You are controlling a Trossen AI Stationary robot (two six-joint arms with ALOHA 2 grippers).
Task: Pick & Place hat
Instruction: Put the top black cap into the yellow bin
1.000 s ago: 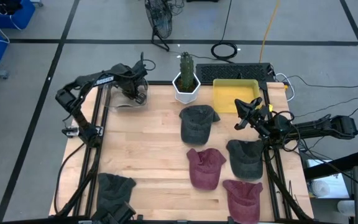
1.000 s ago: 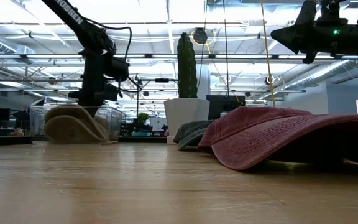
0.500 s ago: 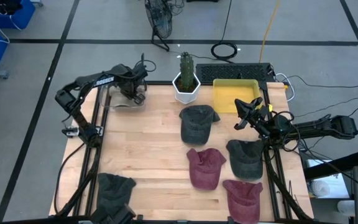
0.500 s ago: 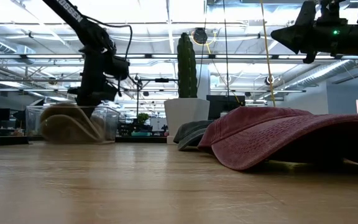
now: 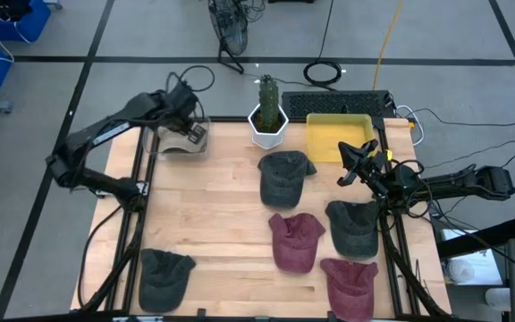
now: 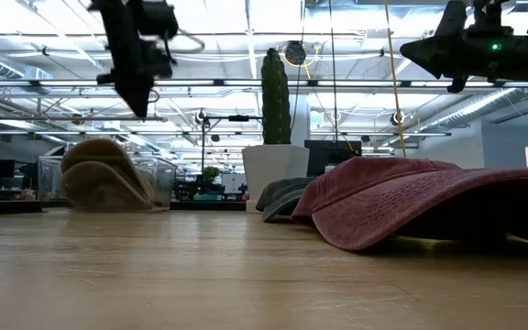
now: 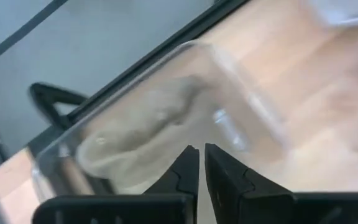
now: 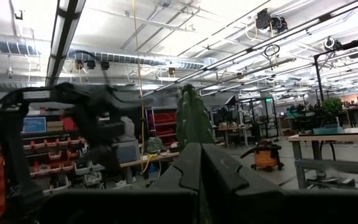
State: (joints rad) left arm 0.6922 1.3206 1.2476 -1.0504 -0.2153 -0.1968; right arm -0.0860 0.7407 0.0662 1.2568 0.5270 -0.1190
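Observation:
A tan hat (image 6: 104, 181) rests on the floor of a clear box (image 5: 184, 139) at the table's far left corner. My left gripper (image 6: 141, 92) hangs shut and empty in the air above that box; its wrist view looks down on the box (image 7: 166, 118) past its gripper (image 7: 200, 155). My right gripper (image 5: 350, 166) waits shut in the air at the table's right side, above the hats; it shows high up in the low view (image 6: 429, 51). On the table lie a grey hat (image 5: 284, 177), a maroon hat (image 5: 295, 241) and a dark grey hat (image 5: 354, 226).
A second maroon hat (image 5: 350, 284) lies near the table's near right corner and a dark hat (image 5: 164, 275) near the near left corner. A potted cactus (image 5: 267, 112) and a yellow tray (image 5: 338, 136) stand along the far edge. Bare wood spans the left middle.
My left gripper has risen straight up from inside the clear box to well above its rim, and the arm's elbow has swung out toward the table's left. The tan hat has stayed in the box.

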